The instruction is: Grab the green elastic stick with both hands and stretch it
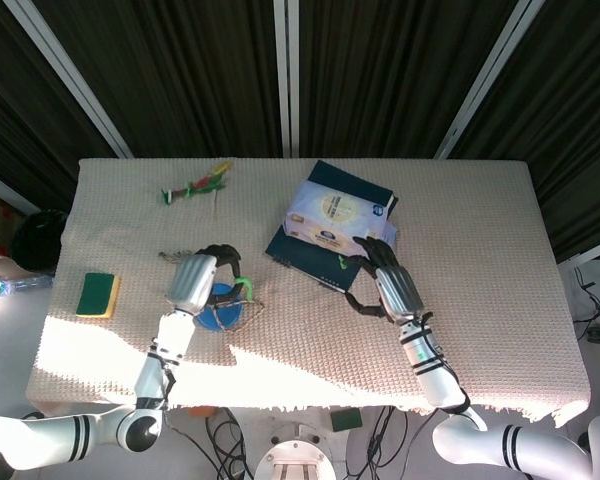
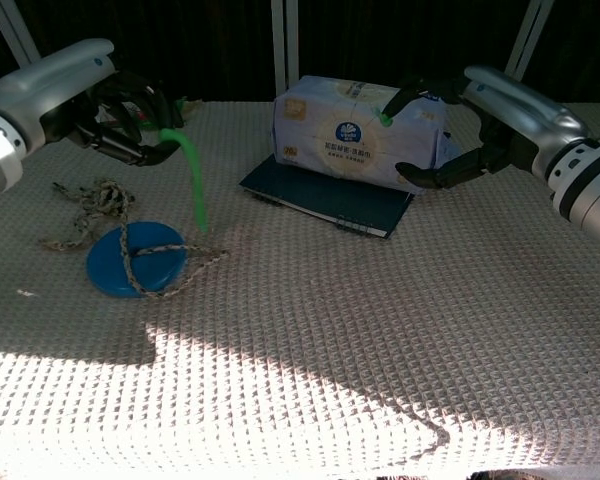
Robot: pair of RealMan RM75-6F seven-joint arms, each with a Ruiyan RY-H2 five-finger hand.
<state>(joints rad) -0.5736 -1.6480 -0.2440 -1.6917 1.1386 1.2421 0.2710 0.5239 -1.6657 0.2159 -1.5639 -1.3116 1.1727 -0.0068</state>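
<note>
The green elastic stick (image 2: 193, 180) hangs from my left hand (image 2: 120, 115), which grips its upper end at the left of the table. Its free end dangles down toward the cloth beside the blue disc (image 2: 140, 260). In the head view the stick (image 1: 243, 289) pokes out to the right of my left hand (image 1: 202, 275). My right hand (image 2: 460, 130) hovers by the right end of the tissue pack (image 2: 355, 135), fingers curved and apart, far from the stick. A tiny green speck shows at one of its fingertips (image 2: 387, 117). In the head view my right hand (image 1: 385, 285) holds nothing.
A dark notebook (image 2: 320, 200) lies under the tissue pack. A tangled rope (image 2: 100, 205) drapes over the blue disc. A yellow-green sponge (image 1: 99, 295) sits at the left edge, and a feathered toy (image 1: 195, 187) lies at the back left.
</note>
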